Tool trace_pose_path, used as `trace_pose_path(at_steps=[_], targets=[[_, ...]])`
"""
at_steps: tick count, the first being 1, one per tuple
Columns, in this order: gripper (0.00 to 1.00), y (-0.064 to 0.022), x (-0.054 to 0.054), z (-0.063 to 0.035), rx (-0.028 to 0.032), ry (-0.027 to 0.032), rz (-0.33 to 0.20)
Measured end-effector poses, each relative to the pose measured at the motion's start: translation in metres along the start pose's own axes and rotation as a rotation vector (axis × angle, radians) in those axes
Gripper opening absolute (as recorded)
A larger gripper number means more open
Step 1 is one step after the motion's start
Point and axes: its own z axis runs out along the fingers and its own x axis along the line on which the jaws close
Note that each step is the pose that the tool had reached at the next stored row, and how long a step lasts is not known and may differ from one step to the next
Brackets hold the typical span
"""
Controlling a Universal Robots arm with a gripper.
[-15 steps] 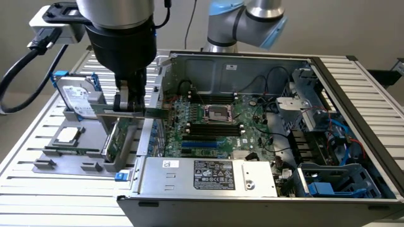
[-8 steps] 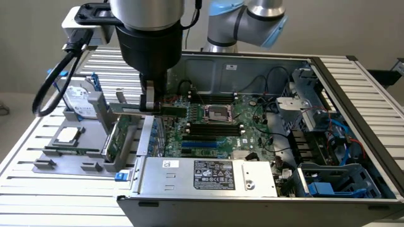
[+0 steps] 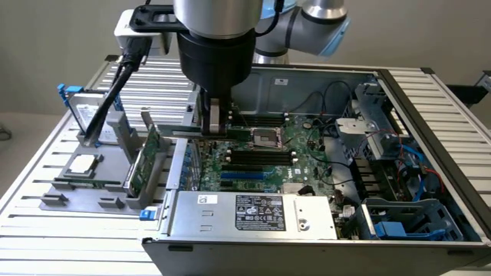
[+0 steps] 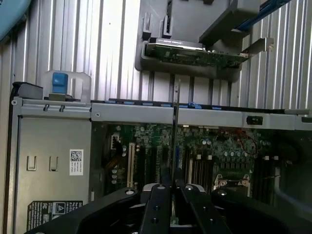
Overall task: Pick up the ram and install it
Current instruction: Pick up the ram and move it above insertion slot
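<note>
The ram (image 3: 184, 133) is a long thin stick held level over the left rim of the open computer case (image 3: 429, 149). My gripper (image 3: 218, 132) is shut on its middle. In the wrist view the ram (image 4: 174, 126) shows edge-on as a thin dark line running out from between the fingers (image 4: 158, 204) of the gripper (image 4: 173, 187), above the green motherboard (image 4: 214, 146). The black memory slots (image 3: 261, 155) lie lower down on the motherboard (image 3: 307, 155), toward the exterior view's right of the stick.
A grey parts fixture (image 3: 84, 190) outside the case holds an upright green expansion card (image 3: 142, 164) and a square silver processor (image 3: 83, 165). The power supply box (image 3: 253, 214) fills the case's near side. Cables and drive bays (image 3: 399, 172) crowd the exterior view's right.
</note>
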Motion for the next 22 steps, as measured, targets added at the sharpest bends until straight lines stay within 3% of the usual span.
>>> trace_pose_path(at_steps=[9, 17, 22], targets=[[0.14, -0.039, 0.002, 0.0008, 0.0151, 0.0006, -0.002], [0.14, -0.0763, 0.0, 0.0094, 0.0163, 0.0032, -0.002], [0.14, -0.0984, -0.009, 0.0166, 0.0162, 0.0059, -0.002]])
